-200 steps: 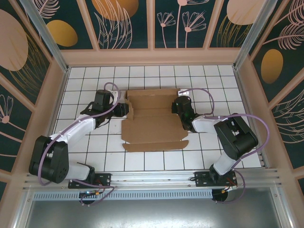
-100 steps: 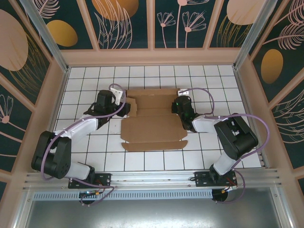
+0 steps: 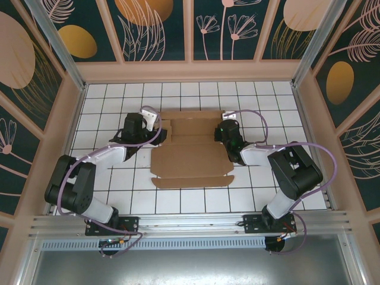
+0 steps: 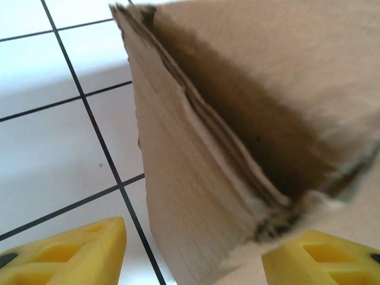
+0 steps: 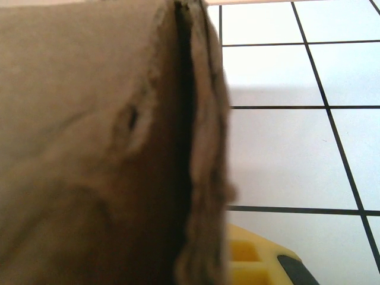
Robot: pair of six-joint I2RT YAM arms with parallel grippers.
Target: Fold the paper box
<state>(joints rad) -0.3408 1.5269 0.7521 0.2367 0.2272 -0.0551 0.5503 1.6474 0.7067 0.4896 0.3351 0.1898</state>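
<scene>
The paper box point(image 3: 190, 155), a brown cardboard blank, lies partly folded in the middle of the tiled floor, its front flap flat toward me. My left gripper point(image 3: 157, 132) is at its left side wall, open. In the left wrist view the raised flap point(image 4: 196, 178) stands between the two yellow fingers point(image 4: 71, 252), with a gap on the left. My right gripper point(image 3: 224, 132) is at the right side wall. In the right wrist view the doubled cardboard wall point(image 5: 196, 148) sits against one yellow finger point(image 5: 255, 258); the other finger is hidden behind the cardboard.
White tiles with black grid lines point(image 3: 119, 196) surround the box. Wooden-framed patterned walls point(image 3: 190, 70) close in the back and both sides. A metal rail point(image 3: 190, 222) runs along the near edge by the arm bases.
My left gripper's jaws have spread wider around the left flap, and the left arm has shifted slightly toward the back and inward. The right arm and the box have stayed put.
</scene>
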